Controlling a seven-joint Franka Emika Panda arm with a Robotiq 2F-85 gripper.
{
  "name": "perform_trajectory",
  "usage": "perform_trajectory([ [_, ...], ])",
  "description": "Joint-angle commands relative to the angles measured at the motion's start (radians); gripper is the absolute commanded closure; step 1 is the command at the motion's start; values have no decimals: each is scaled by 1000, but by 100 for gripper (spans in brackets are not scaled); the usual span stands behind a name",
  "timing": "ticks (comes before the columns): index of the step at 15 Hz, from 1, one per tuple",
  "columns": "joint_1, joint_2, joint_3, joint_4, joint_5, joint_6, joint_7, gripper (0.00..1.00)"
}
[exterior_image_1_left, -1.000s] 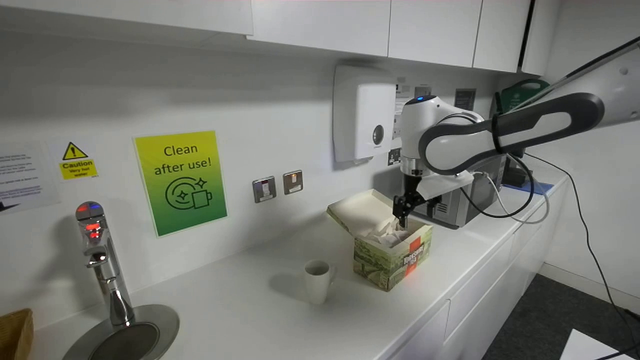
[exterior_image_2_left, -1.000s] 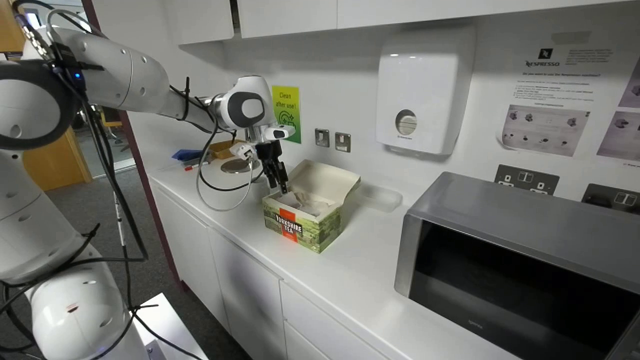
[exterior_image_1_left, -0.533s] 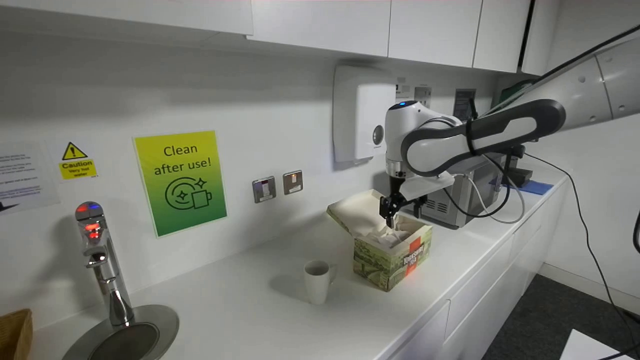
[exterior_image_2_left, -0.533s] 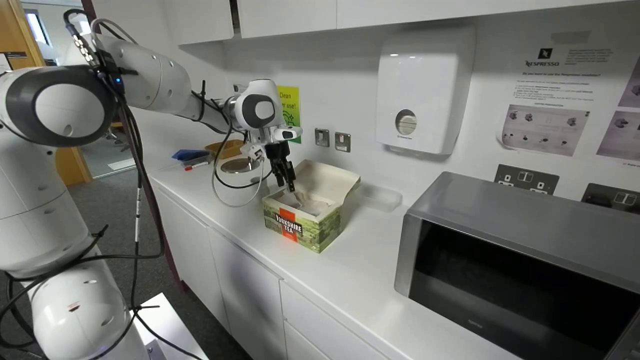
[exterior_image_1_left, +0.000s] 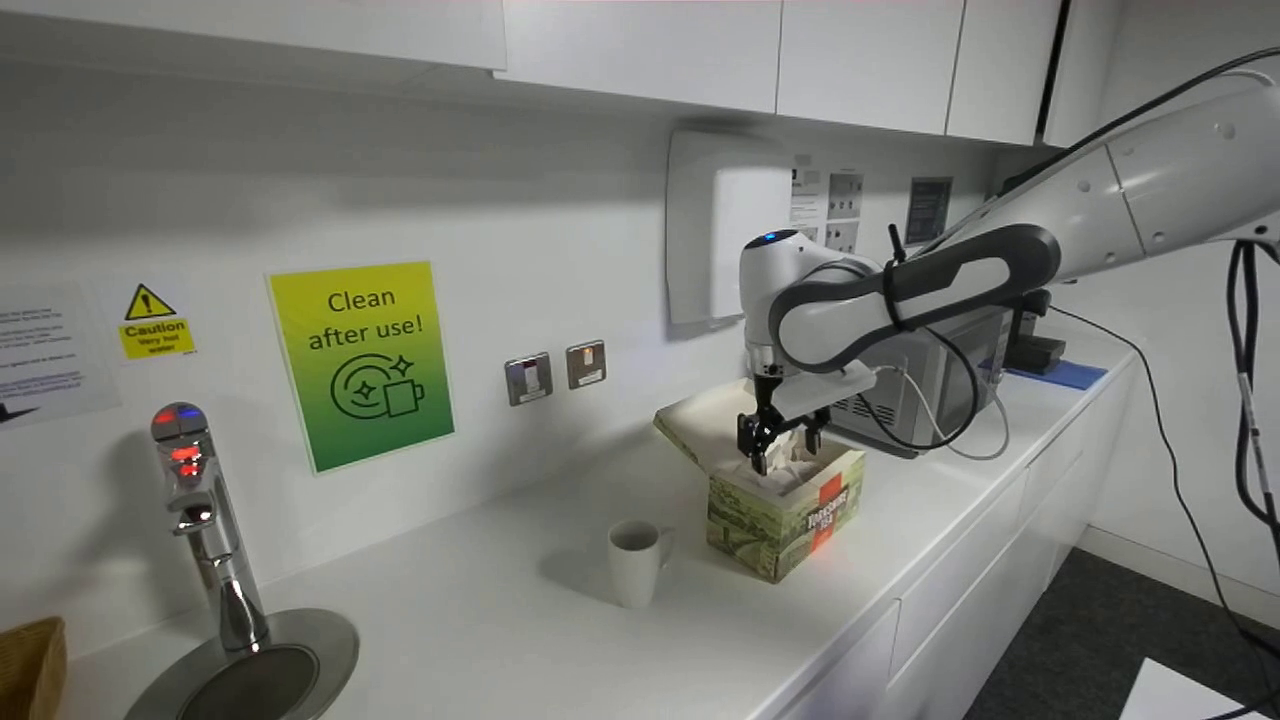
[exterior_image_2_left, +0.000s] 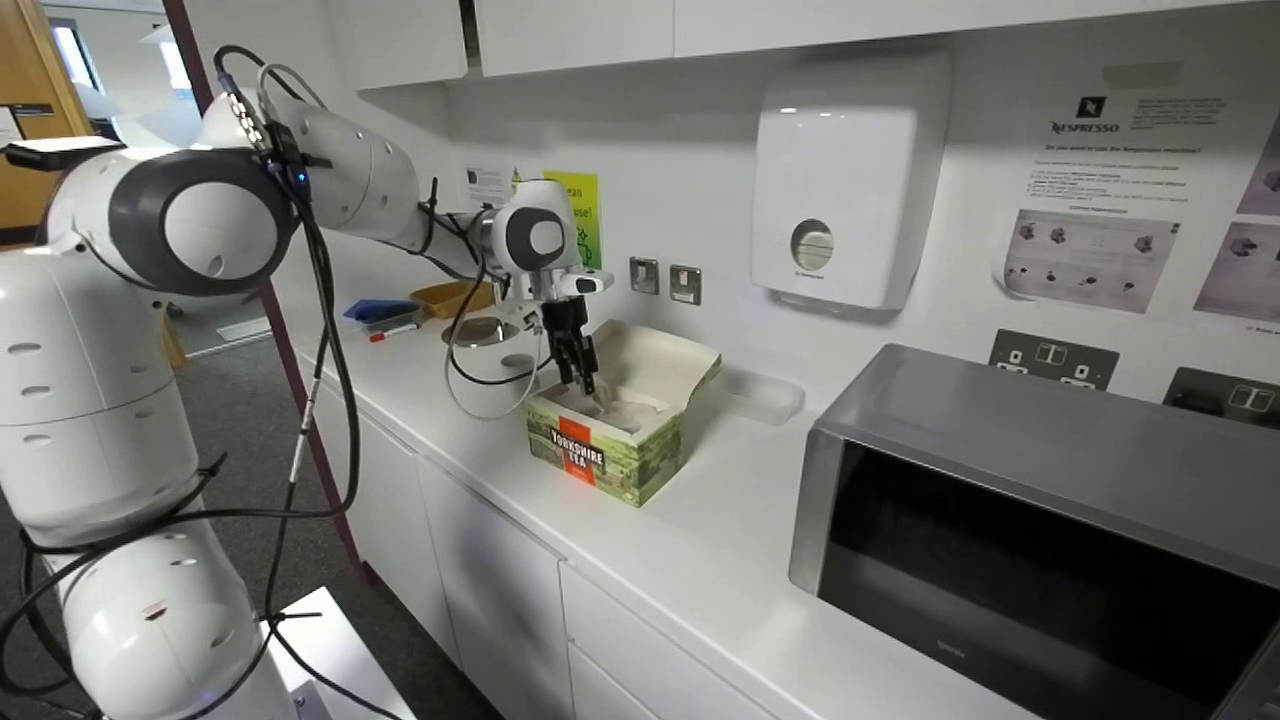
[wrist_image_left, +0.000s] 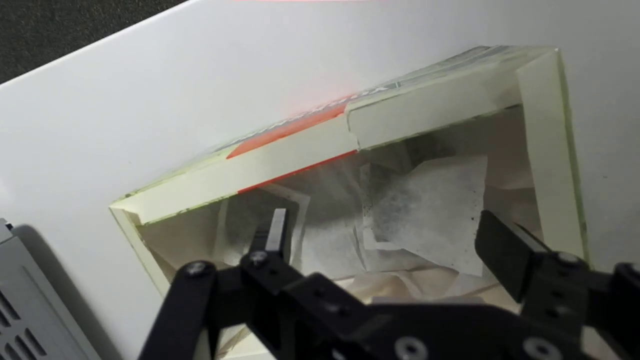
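Teabags (wrist_image_left: 430, 210) lie in an open Yorkshire Tea box (exterior_image_2_left: 605, 455), below my pincer (wrist_image_left: 382, 224).
I hold my fingers (wrist_image_left: 502, 250) spread wide with nothing gripped, over the box as it stands on the worktop (exterior_image_2_left: 720, 560), lid (exterior_image_2_left: 660, 360) tilted back; whether either one touches a teabag, I cannot tell. In the wrist view one pale teabag shows in the gap between them, nearer the finger at that view's right. Their spread runs roughly along the box's long side, turned a little from it. A white mug (exterior_image_1_left: 632, 575) stands near the box.
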Motion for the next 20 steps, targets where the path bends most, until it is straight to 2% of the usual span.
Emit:
perform_trajectory([
  [1, 35, 35, -33, 58, -14, -42, 21, 0],
  [12, 80, 80, -50, 96, -20, -63, 22, 0],
  [18, 78, 83, -61, 100, -15, -69, 20, 0],
  [19, 77, 83, -63, 99, -14, -69, 19, 2],
  [20, 76, 84, -65, 98, -13, -68, 18, 26],
])
